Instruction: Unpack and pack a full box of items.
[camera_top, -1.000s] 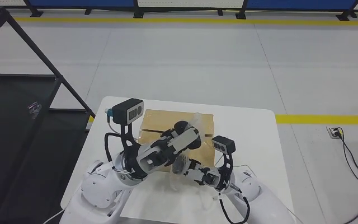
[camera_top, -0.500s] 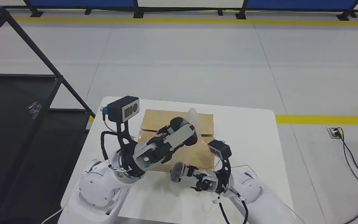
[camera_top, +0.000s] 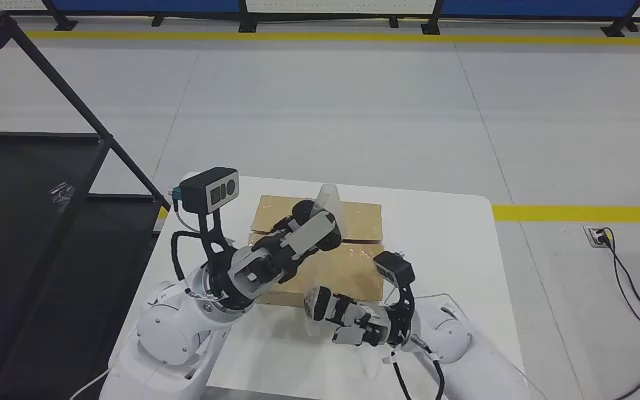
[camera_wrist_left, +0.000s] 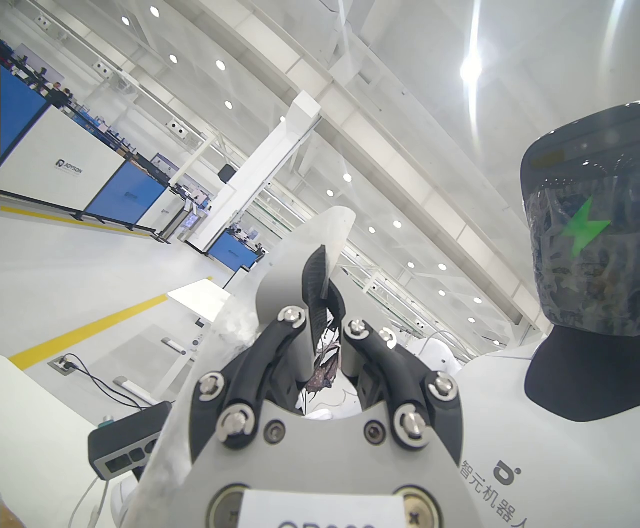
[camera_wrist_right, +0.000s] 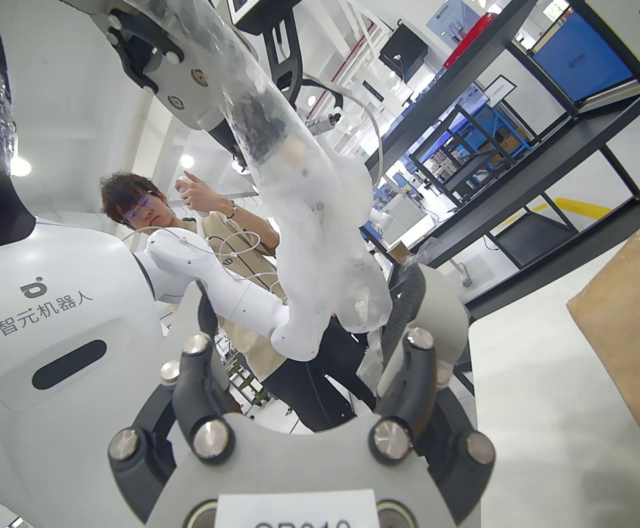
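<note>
Above the cardboard box (camera_top: 272, 213), left gripper (camera_wrist_left: 327, 295) clamped a plastic bag (camera_wrist_right: 320, 235), seemingly unpacking; right gripper (camera_wrist_right: 310, 290), spread wide below, should close next.

Bright industrial hall, glossy pale grey floor (camera_top: 380, 110).
Yellow painted floor stripes (camera_top: 565, 212) run far and right; black metal shelving rack (camera_top: 40, 230) stands left; round ceiling lamps (camera_wrist_left: 228, 105) shine overhead.
</note>
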